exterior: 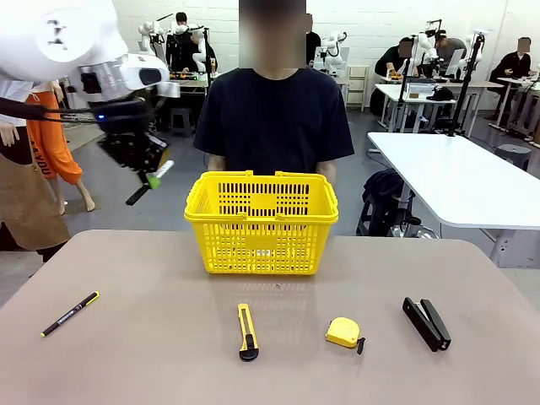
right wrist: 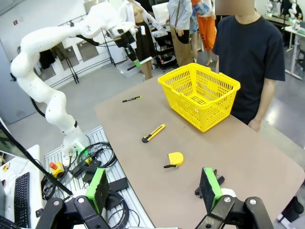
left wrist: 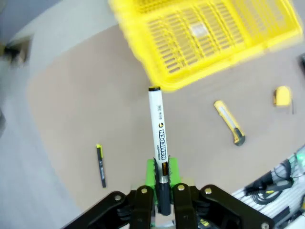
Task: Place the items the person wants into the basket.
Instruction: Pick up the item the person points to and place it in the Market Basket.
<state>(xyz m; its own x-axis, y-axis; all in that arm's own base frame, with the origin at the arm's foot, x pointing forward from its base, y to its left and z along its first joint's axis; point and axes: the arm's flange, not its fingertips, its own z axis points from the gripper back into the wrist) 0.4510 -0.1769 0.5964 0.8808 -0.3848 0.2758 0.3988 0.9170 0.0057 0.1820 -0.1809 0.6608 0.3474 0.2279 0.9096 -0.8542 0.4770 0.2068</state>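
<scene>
The left tool pinches the marker by its tail, with the basket ahead of the tip. It should carry past the rim before releasing. The right tool sits spread.

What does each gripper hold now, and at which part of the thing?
The left gripper holds the marker by its dark end, beyond the white label. The right gripper is open and empty.
</scene>
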